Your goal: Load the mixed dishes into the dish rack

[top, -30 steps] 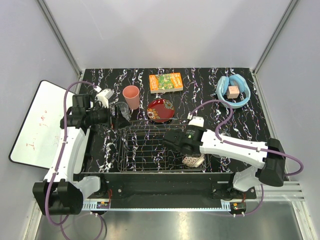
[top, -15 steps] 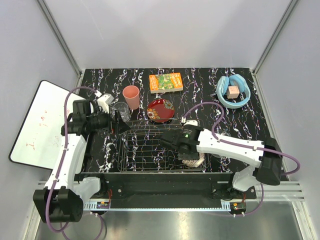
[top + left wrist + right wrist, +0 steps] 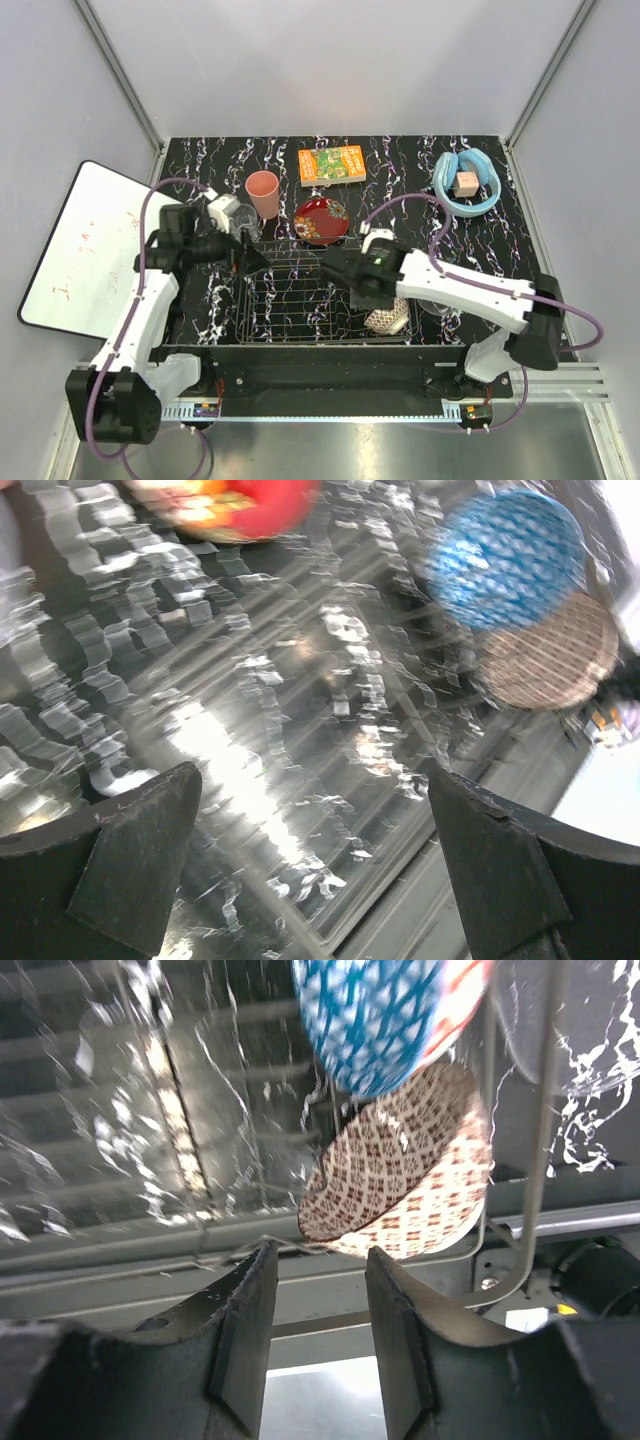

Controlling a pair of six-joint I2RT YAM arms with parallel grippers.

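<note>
Nothing is being gripped by the left end effector point(image 3: 312, 773): it is being held with its fingers spread wide, over the left edge of the dish rack point(image 3: 290, 300). The rack wires are being seen between them in the left wrist view. The right end effector point(image 3: 322, 1255) is being held above the right half of the dish rack, with its fingers a narrow gap apart and nothing between them.

The blue patterned bowl point(image 3: 385, 1015) and the beige patterned bowl point(image 3: 400, 1175) are being carried tilted on edge at the right end of the dish rack. The beige one is lying closest to the rack's near right corner and the blue one just beside it; whether they are touching cannot be told.

The glossy red bowl point(image 3: 321, 220) is being borne by the table point(image 3: 400, 190) just behind the far side of the dish rack. The salmon-pink cup point(image 3: 263, 192) is standing upright beyond the rack's far left corner. The orange-green box point(image 3: 331, 164) is lying farther back from the rack, and the light-blue headphones point(image 3: 465, 183) are lying well beyond its far right corner.
</note>
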